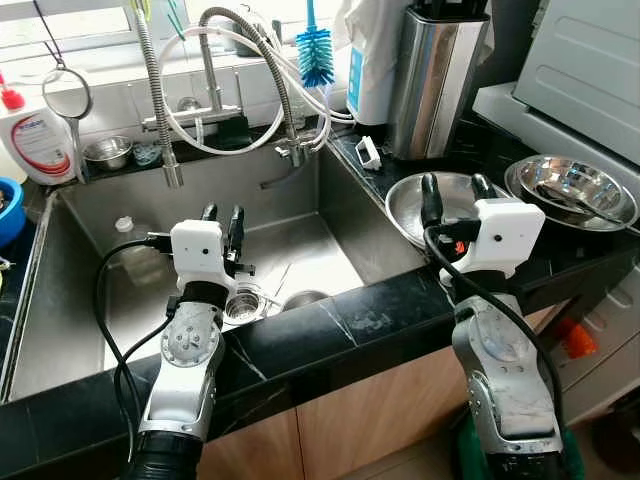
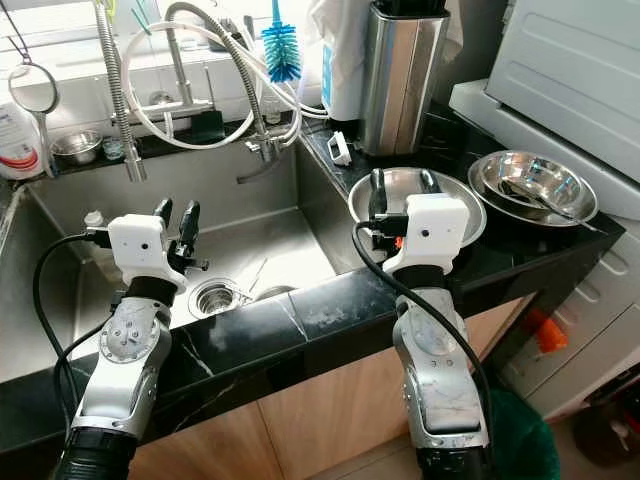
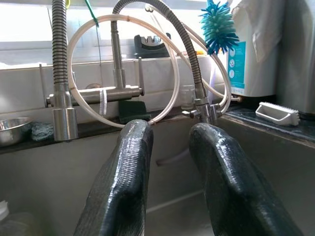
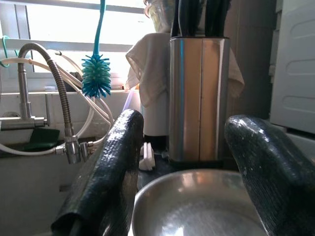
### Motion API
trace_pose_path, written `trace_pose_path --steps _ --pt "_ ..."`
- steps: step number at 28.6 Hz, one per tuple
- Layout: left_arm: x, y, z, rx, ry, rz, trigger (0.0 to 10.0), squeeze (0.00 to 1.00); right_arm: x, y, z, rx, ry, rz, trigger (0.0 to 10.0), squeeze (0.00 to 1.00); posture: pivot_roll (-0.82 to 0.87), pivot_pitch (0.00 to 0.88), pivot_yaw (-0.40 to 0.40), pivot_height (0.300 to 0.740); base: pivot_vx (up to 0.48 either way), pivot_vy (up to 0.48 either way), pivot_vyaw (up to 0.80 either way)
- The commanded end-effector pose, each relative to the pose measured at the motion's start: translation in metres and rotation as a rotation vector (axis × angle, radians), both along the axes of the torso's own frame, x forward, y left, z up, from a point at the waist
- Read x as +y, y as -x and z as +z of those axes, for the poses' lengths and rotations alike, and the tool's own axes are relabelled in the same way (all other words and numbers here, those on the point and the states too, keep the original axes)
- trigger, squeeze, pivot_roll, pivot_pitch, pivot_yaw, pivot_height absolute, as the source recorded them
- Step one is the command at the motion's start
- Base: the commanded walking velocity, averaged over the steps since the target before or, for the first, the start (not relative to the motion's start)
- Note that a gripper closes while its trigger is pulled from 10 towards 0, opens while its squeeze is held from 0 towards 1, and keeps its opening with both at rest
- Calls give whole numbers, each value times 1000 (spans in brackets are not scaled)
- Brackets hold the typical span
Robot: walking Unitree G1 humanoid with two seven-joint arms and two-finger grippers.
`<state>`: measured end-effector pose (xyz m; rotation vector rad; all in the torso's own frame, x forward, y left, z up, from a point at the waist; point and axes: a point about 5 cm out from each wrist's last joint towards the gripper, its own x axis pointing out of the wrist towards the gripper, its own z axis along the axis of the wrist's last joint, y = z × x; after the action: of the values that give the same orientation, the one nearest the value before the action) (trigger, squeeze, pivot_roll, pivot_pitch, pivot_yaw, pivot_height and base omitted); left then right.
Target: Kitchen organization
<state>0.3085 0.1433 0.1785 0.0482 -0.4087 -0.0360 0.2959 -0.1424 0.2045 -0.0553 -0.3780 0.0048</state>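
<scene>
Right wrist view shows my right gripper (image 4: 184, 172) open, its 2 fingers (image 4: 106, 172) wide apart on either side of the near steel bowl (image 4: 197, 209), not touching it. I think the job is to grab this bowl, so I should go down slowly and pinch just the rim. My left gripper (image 1: 223, 228) hangs over the sink (image 1: 90, 230), a bit open, holding nothing. A second bowl (image 1: 572, 190) sits nearby on the black counter (image 1: 350, 320).

My black fingers (image 3: 128, 182) look ribbed, perhaps rubbery. Glossy steel bowl (image 1: 430, 205), brushed steel sink (image 1: 300, 250), polished black marble counter (image 1: 370, 315), pale wood cabinet (image 1: 390, 410).
</scene>
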Motion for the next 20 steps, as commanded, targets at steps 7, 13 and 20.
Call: trace_pose_path --steps 7,13,20 --pt "1 1 8 -38 -13 1 10000 0 5 -1 6 -23 14 20 10000 0 -122 0 35 740 0 0 0" --pt "1 0 12 -54 -15 1 10000 0 0 -4 6 -6 -16 -12 10000 0 -122 0 31 740 0 -271 0" --pt "1 -1 11 -49 -2 -1 10000 0 -7 -5 8 0 -26 -48 10000 0 -129 0 31 740 0 -119 -521"
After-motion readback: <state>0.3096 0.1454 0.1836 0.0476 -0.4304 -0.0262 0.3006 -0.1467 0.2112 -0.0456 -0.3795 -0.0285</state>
